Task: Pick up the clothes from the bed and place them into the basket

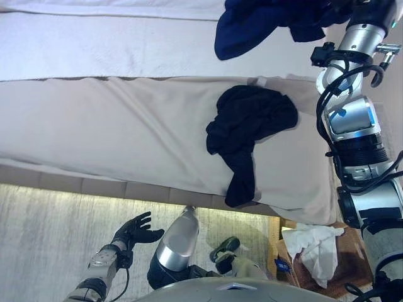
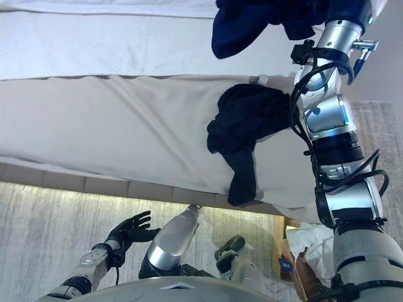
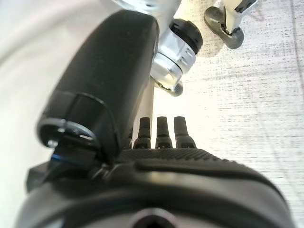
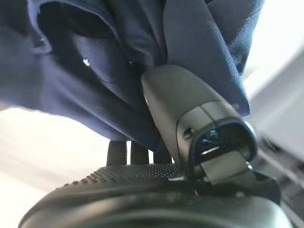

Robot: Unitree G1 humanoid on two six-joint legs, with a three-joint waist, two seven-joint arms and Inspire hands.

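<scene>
A navy garment (image 1: 252,28) hangs bunched above the far side of the bed (image 1: 113,126), held up by my right hand (image 4: 142,190). In the right wrist view its thumb (image 4: 190,109) presses into the navy cloth (image 4: 95,71) and the fingers curl into the folds. A black garment (image 1: 249,135) lies crumpled on the beige sheet near the bed's right end, one part drooping over the near edge. My left hand (image 1: 133,231) hangs low over the floor by the bed's near side, fingers spread and empty. The brown wicker basket (image 1: 356,258) stands on the floor at lower right.
A white cloth (image 1: 315,245) lies in the basket. A white cover (image 1: 126,44) spans the far part of the bed. A pale woven rug (image 1: 50,233) lies along the bed's near edge.
</scene>
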